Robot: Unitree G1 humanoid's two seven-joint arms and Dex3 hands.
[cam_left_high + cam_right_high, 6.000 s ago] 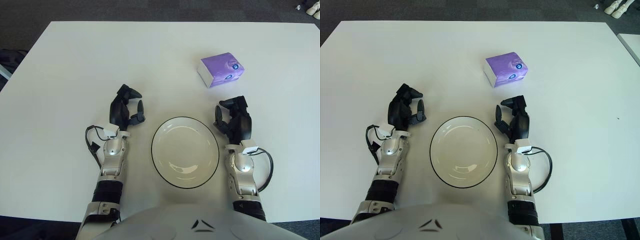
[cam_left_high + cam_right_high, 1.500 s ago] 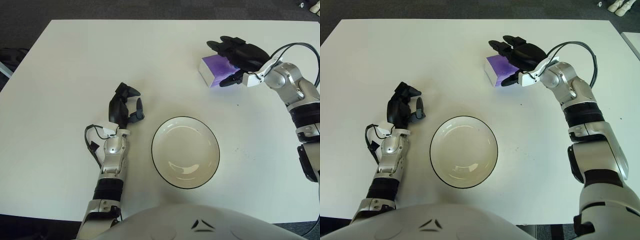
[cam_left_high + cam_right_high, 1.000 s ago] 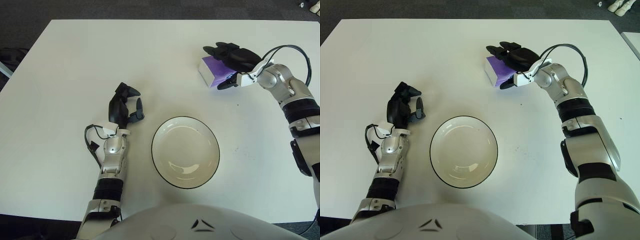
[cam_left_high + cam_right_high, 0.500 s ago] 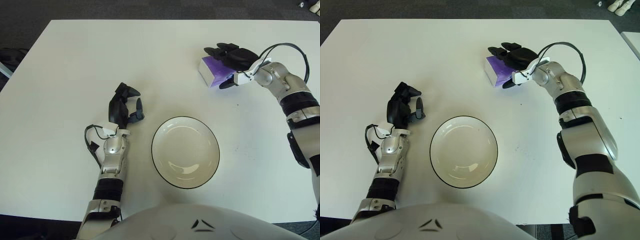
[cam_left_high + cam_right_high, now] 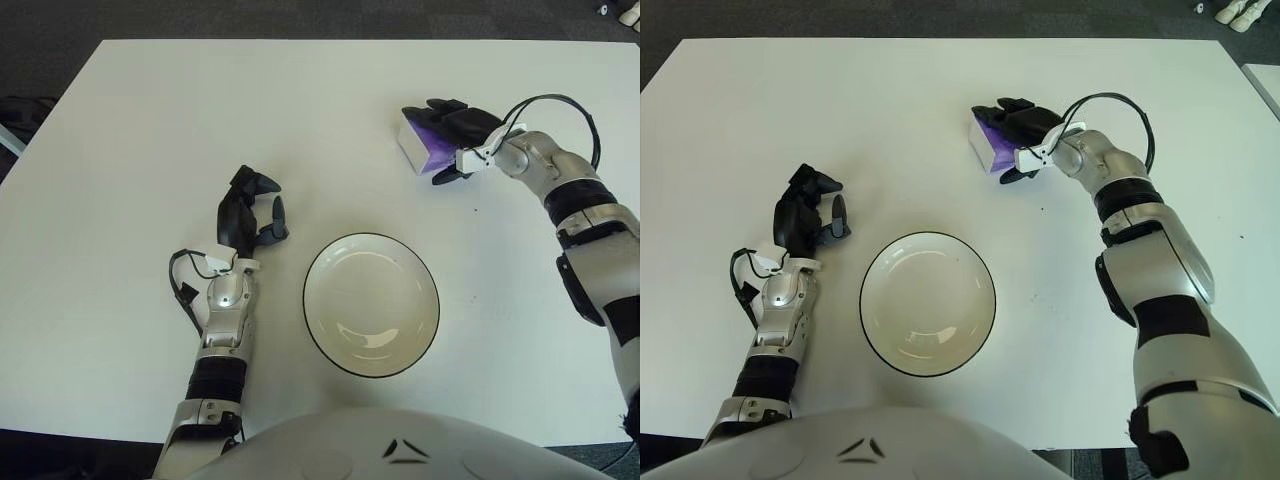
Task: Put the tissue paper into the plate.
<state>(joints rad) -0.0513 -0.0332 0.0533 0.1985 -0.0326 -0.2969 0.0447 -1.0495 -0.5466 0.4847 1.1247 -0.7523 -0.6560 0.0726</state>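
The right hand (image 5: 452, 133) has come down onto the tissue paper (image 5: 420, 142), a purple pack in the upper right of the frame. A moment ago the black fingers were spread above the pack. Now they are stretched over its top, with the thumb tucked under its near side. So the hand is open around the pack, ready to grip it. The pack has not left the white worktop (image 5: 150, 130) yet.

The plate (image 5: 371, 304) sits low in the middle of the frame. It is white with a dark rim, and nothing is in it. It is well apart from the pack, so the carry is still to come.

The left hand (image 5: 247, 213) is resting on the worktop at the left of the plate. Its fingers are curled and hold nothing. It has not moved.

No words or brand name can be read on the pack.
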